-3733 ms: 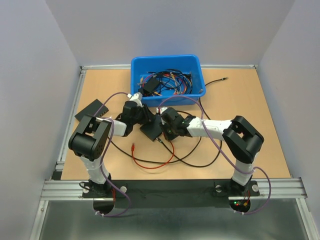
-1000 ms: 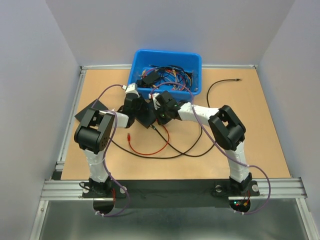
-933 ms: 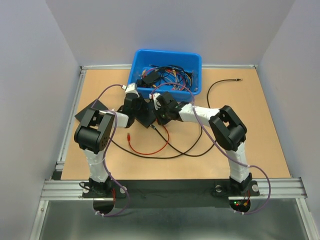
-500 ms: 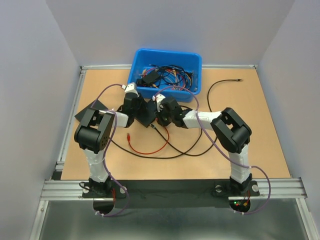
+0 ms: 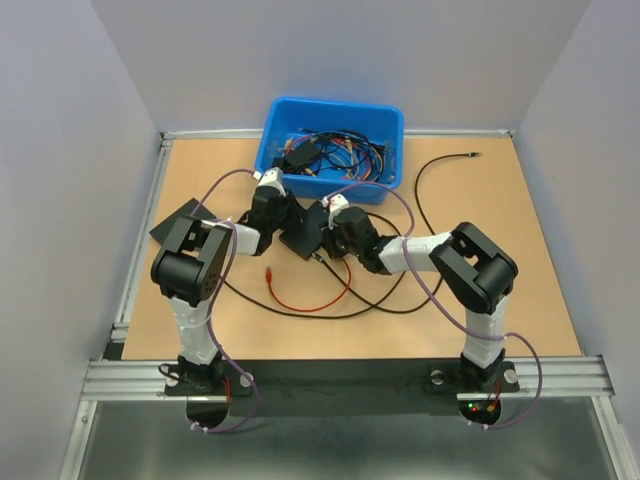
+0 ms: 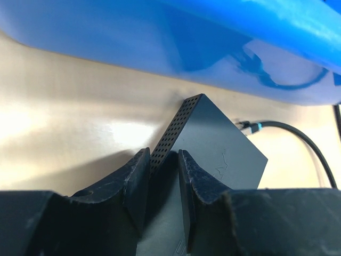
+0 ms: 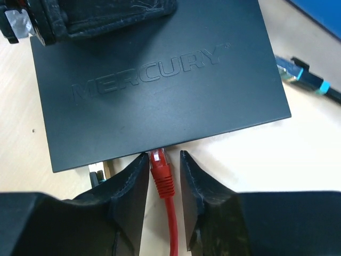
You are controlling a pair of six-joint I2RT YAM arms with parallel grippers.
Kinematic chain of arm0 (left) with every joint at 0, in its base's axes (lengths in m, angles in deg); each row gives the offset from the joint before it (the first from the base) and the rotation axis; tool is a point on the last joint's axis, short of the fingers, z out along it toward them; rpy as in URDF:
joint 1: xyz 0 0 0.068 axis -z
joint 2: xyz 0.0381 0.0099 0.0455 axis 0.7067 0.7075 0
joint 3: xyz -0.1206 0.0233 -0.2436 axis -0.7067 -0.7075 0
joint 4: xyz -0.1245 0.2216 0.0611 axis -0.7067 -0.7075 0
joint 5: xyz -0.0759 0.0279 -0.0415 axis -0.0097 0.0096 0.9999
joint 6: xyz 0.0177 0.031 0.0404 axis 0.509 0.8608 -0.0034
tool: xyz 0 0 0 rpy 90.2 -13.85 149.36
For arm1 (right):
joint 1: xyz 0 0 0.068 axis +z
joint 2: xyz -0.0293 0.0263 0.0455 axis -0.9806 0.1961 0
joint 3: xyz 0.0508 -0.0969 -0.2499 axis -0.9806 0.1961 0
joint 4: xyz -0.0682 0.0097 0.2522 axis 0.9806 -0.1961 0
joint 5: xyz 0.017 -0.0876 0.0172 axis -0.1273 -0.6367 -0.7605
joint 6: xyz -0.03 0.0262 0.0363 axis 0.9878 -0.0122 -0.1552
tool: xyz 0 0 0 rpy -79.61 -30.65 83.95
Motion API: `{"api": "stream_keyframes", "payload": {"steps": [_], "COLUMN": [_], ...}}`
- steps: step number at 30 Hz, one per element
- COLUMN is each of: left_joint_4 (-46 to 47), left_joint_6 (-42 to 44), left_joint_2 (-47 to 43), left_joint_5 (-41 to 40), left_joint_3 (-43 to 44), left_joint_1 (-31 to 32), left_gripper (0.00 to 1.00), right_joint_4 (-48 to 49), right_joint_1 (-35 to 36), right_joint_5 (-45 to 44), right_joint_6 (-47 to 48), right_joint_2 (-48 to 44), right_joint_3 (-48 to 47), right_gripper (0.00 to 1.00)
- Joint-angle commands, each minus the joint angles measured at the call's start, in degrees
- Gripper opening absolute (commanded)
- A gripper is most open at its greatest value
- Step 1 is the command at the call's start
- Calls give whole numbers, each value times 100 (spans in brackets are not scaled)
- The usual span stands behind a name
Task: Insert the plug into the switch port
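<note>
The switch (image 7: 160,80) is a flat black box marked MERCURY, lying on the table just before the blue bin. The plug (image 7: 161,173), with its red boot, has its tip against the switch's near edge; the port itself is hidden under that edge. My right gripper (image 7: 163,156) straddles the plug, open, with a gap on the right side. The red cable (image 5: 300,303) loops back over the table. My left gripper (image 6: 162,154) is shut on the switch's (image 6: 213,149) perforated edge. From above, the two grippers meet at the switch (image 5: 303,240).
The blue bin (image 5: 330,105) of tangled cables stands right behind the switch. A black cable's teal-tipped plug (image 7: 301,74) lies just right of the switch. Black cables (image 5: 425,185) curve over the table. Another flat black box (image 5: 178,222) lies at the left.
My right jaws have spread off the red plug, and the right arm has moved slightly toward the blue bin. The switch and left gripper have shifted slightly toward the bin.
</note>
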Motion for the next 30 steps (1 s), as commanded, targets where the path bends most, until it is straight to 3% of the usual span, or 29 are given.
{"api": "stream_keyframes", "payload": {"steps": [1, 17, 30], "left_joint_4": [-1713, -1748, -1784], "left_joint_6": [-143, -151, -134], "left_joint_2": [421, 465, 492], "left_joint_5": [1020, 994, 1011], "left_joint_3": [-319, -267, -232], "left_joint_1": [456, 456, 456], "left_gripper": [38, 38, 38], "right_joint_4": [1550, 1620, 1226], "right_joint_1": [35, 70, 70], "right_joint_5": [-408, -434, -548], "right_joint_6": [-314, -561, -999], "right_joint_2": [-397, -1328, -2391], "right_joint_3": [158, 1248, 1855], "right_gripper": [36, 54, 55]}}
